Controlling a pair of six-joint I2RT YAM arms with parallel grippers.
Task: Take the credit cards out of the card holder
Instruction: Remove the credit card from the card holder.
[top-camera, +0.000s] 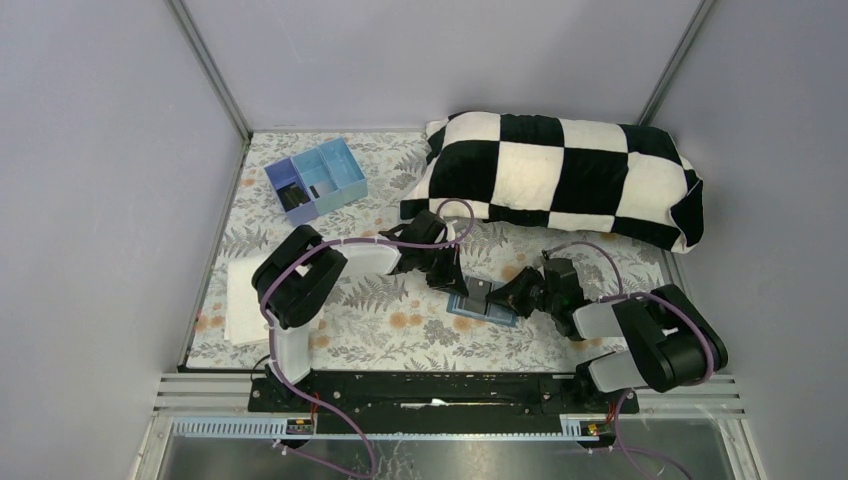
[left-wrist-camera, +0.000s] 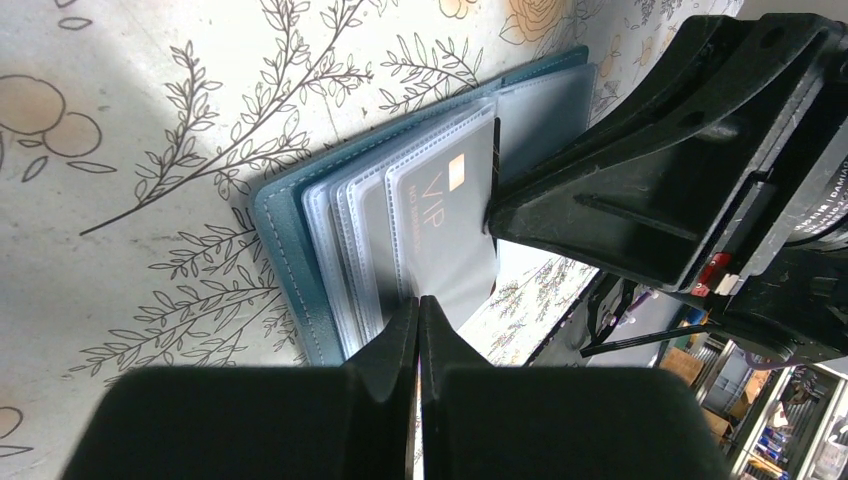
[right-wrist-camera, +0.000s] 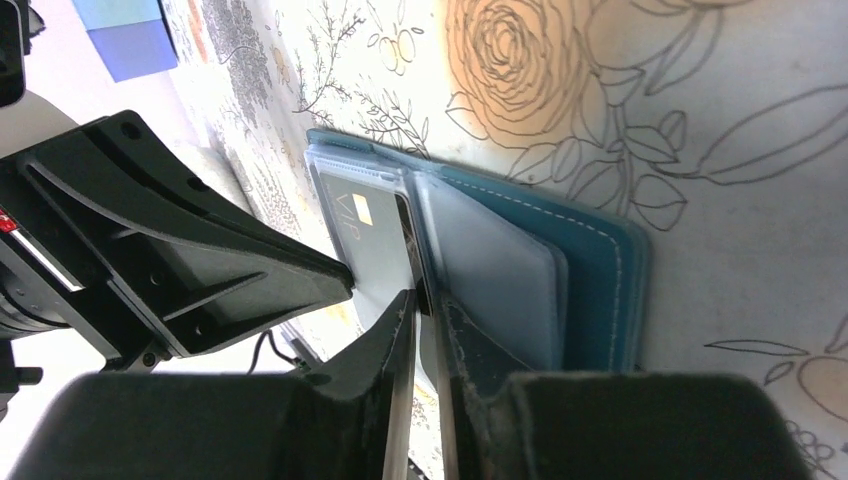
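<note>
**Extraction barely begun: one card at the jaws, none lying free**

Find the card holder (left-wrist-camera: 287, 250) lying open on the tabletop (top-camera: 400, 330), just on the near side of the checkered pillow (top-camera: 560, 175), below its left part. Inside, fanned clear plastic sleeves (left-wrist-camera: 345, 250), with one grey VIP card (left-wrist-camera: 440, 230) showing at the top of the fan, gold chip up. Not yet clear of the holder, so judged an early step of the first removal. No loose card seen beside the holder.

On the left gripper (left-wrist-camera: 418, 312), jaws closed tight, tips against the edge of the fanned sleeves, nothing visible between them. On the right gripper (right-wrist-camera: 418, 305), jaws a narrow slit apart, straddling the card's edge by the holder's fold. Cannot tell whether pinching card, sleeve or neither.

Counted: one card holder and one visible card. About four sleeves fanned on the card's side, plus one page lying flat on the other. Further cards behind them impossible to rule out. Two grippers, both at the holder.

Further out: one blue-and-purple compartment tray (top-camera: 345, 192) left of the pillow, seemingly three compartments, small dark items in two, too small to name. One folded white cloth (top-camera: 245, 300) left of the pillow and nearer.
</note>
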